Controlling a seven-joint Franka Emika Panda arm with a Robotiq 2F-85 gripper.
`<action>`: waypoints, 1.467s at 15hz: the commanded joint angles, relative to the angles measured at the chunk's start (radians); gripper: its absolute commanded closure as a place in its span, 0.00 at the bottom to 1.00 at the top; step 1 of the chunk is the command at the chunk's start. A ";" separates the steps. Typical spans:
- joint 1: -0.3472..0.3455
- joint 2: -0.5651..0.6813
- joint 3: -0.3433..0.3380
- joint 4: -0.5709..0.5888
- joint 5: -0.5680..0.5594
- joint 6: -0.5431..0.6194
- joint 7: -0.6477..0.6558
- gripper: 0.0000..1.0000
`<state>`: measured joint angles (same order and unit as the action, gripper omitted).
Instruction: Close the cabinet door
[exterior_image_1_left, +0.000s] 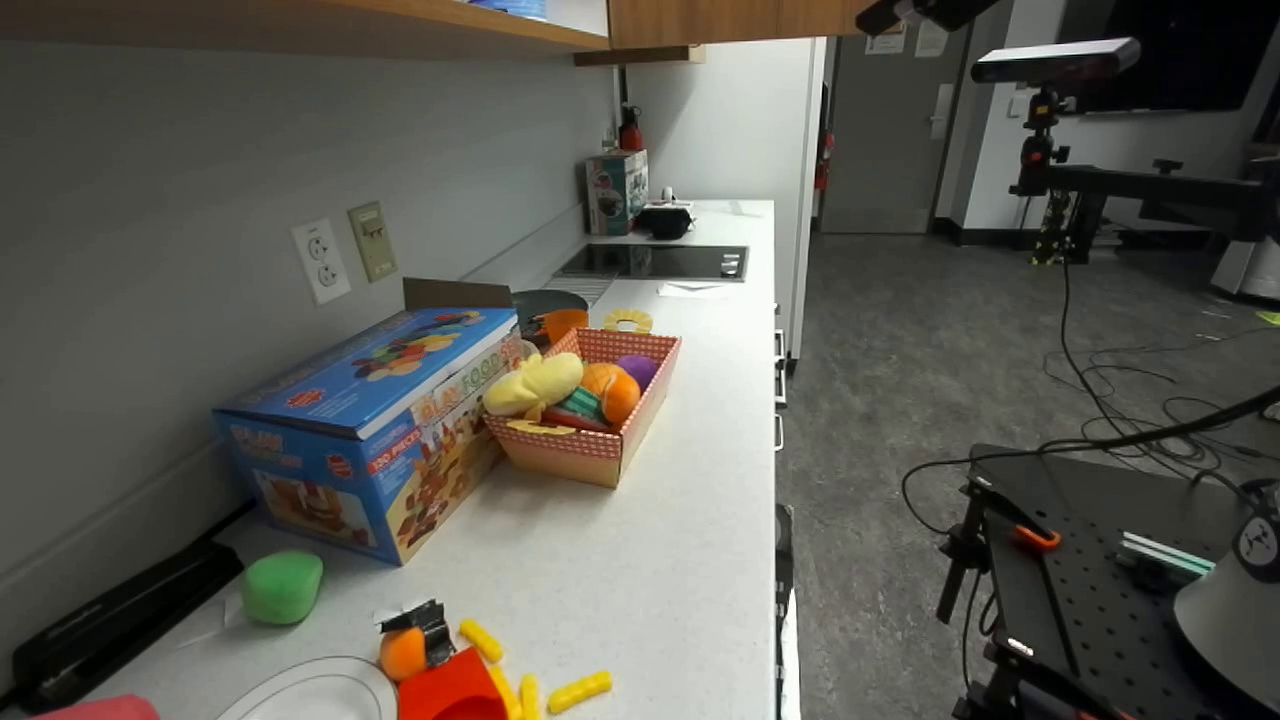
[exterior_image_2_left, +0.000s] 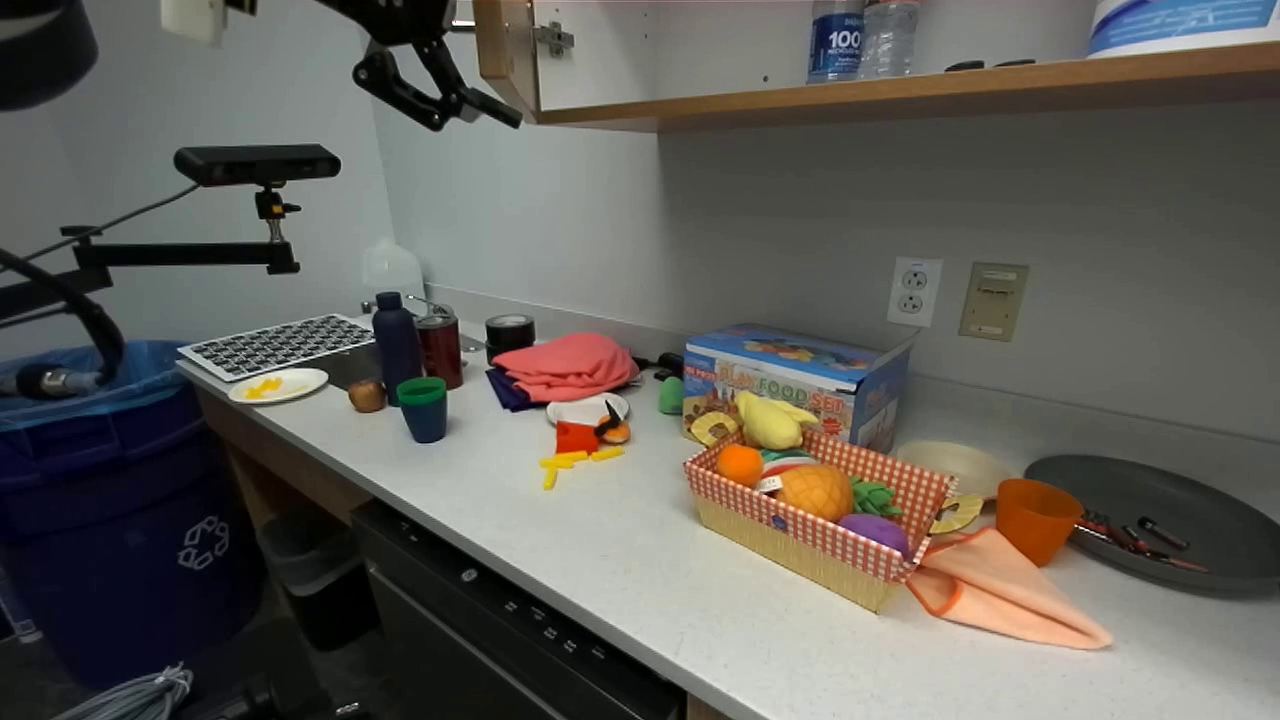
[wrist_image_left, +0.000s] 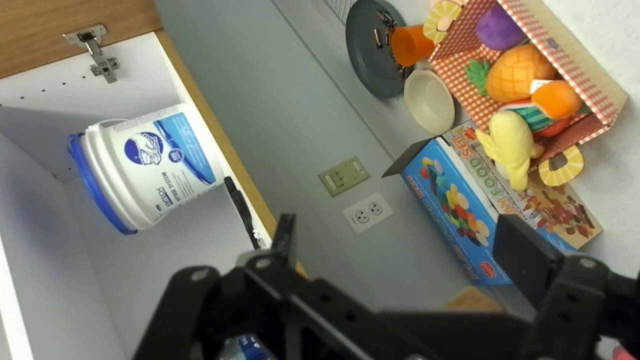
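The cabinet stands open. In an exterior view a wooden cabinet door (exterior_image_2_left: 508, 58) swings out at its left end, its metal hinge (exterior_image_2_left: 553, 38) exposed. Just left of that door's lower edge is my gripper (exterior_image_2_left: 480, 110); whether they touch I cannot tell. In the wrist view the gripper (wrist_image_left: 403, 245) is open, fingers wide apart, nothing held between them. A blurred wooden corner (wrist_image_left: 472, 300) shows low behind the jaws, perhaps that same door. Another open wooden door (wrist_image_left: 75, 27) with its hinge fills the upper left there. An exterior view shows wooden panels (exterior_image_1_left: 690, 22) up top.
Inside the cabinet stand a white bucket (wrist_image_left: 150, 162) with a blue rim and a water bottle (exterior_image_2_left: 836, 42). Below, the counter (exterior_image_2_left: 600, 540) carries a play food box (exterior_image_2_left: 800, 375), a basket (exterior_image_2_left: 800, 565) of toy fruit and an orange cup (exterior_image_2_left: 1038, 520).
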<state>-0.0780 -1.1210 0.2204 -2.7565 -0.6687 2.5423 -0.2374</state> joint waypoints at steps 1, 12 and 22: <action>0.056 -0.019 -0.061 0.005 -0.030 -0.074 -0.082 0.00; 0.245 -0.163 -0.150 0.116 0.092 -0.298 -0.142 0.00; 0.353 -0.150 -0.142 0.264 0.325 -0.163 -0.110 0.00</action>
<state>0.2351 -1.2846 0.0784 -2.5169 -0.4009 2.3314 -0.3608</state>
